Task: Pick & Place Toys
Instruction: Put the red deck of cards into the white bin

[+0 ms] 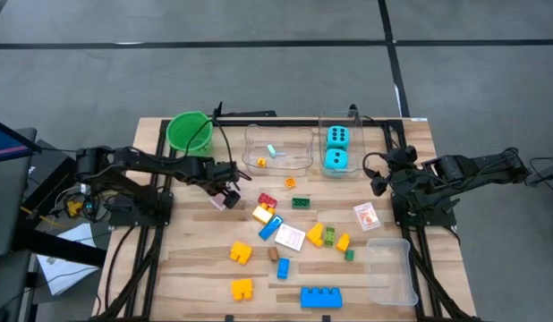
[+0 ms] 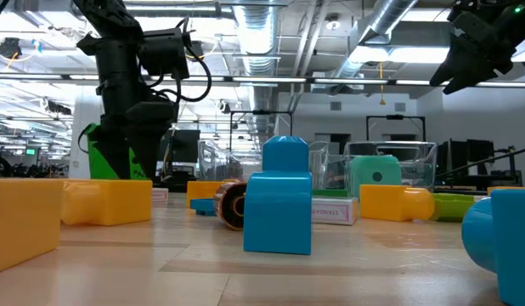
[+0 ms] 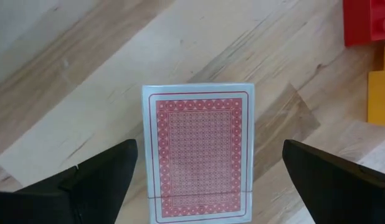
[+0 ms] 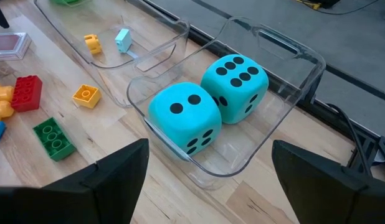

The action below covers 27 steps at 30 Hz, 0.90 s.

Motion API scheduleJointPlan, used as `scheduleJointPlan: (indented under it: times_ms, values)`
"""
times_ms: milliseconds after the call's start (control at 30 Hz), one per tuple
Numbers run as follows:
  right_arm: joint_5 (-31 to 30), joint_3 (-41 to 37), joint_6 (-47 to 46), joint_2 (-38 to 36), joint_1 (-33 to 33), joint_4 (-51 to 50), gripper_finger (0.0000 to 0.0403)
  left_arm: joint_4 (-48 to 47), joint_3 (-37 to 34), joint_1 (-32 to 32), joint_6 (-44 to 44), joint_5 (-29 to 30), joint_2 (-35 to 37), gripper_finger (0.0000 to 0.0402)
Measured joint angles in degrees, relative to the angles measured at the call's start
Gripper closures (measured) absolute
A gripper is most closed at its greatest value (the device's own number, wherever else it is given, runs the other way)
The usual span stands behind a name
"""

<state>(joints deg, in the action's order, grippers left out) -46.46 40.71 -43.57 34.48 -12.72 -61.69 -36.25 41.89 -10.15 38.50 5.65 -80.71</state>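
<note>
The boxed deck of playing cards (image 3: 198,149) is lying flat and face down on the bench (image 1: 196,268), just beside the red block (image 1: 267,199) and on the side toward the green bucket (image 1: 189,131). In my judgement it is going to handle as a light, firm, slick box. It is stiff enough across its width and stands up off the wood, so its sides can be gripped from above. The long edges look like the best place to take hold, with the fingers coming down on either side and pinching inward.

The left end effector (image 3: 205,180) is hovering directly over that deck, with its fingers spread wide. One finger is standing on each side of the deck, and neither seems to be touching it or holding anything.

The right end effector (image 4: 208,186) is waiting farther from the red block, off to the side of the clear tub (image 4: 292,81) that contains the two cyan dice (image 4: 208,109). Its fingers are also standing apart and are gripping nothing.
</note>
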Motion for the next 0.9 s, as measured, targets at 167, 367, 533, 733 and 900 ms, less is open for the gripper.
scheduleJointPlan:
  times_ms: [167,367,533,733,900]
  values:
    - [0.00,0.00,0.00,0.00,0.00,0.00,0.0072,0.35,-0.30,0.00,0.14,-0.04,0.02,0.0002]
    - [0.00,0.00,0.00,0.00,0.01,-0.02,0.0072,1.15,-2.27,0.12,1.03,-1.06,-0.15,0.0002]
    - [0.00,0.00,0.00,0.00,0.01,-0.02,0.0072,3.03,-2.56,0.57,0.98,-1.40,-0.21,0.0002]
    - [0.00,0.00,0.00,0.00,-0.01,-0.02,0.0072,3.43,-2.58,1.34,-0.06,-1.43,-2.16,0.0002]
    - [0.00,0.00,0.02,0.00,-0.01,-0.04,0.0072,3.67,-2.35,2.55,-0.98,-1.14,-5.67,0.0004]
